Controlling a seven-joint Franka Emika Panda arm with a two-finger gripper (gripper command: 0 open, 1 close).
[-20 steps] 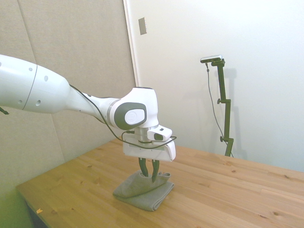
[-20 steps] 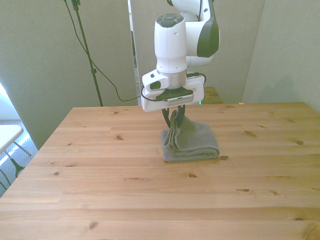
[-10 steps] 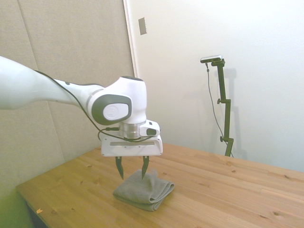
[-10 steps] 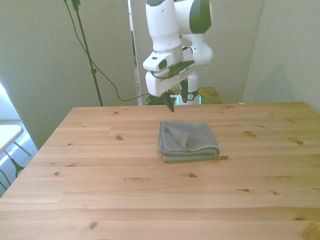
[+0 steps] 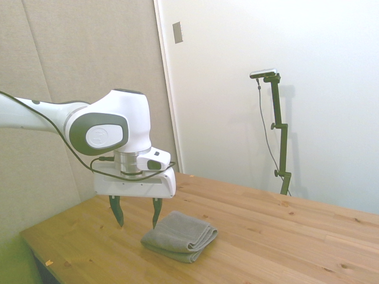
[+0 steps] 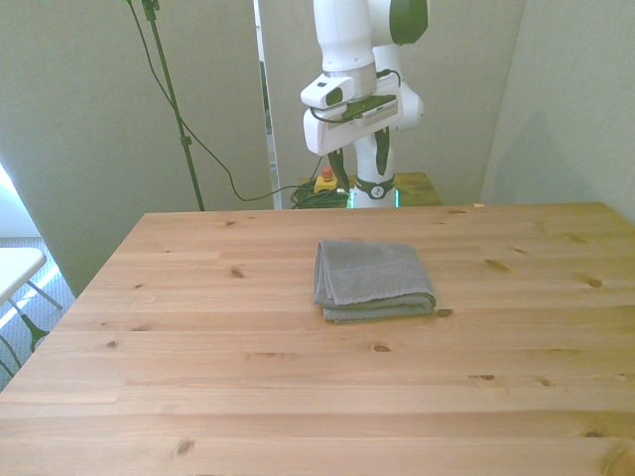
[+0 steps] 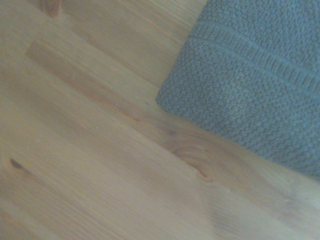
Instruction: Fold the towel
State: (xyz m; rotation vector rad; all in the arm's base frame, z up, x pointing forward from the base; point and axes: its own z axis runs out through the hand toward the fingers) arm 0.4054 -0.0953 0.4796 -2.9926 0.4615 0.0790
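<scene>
Wooden table (image 6: 198, 387): one folded grey towel (image 6: 372, 279), one open end effector (image 5: 136, 212) above.

A wooden desk (image 6: 198, 377) with knots in its planks; a red-topped yellow button (image 6: 325, 179) sits behind it.

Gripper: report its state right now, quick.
Gripper: open, holding nothing; it hangs above the table, apart from the folded towel.
</scene>
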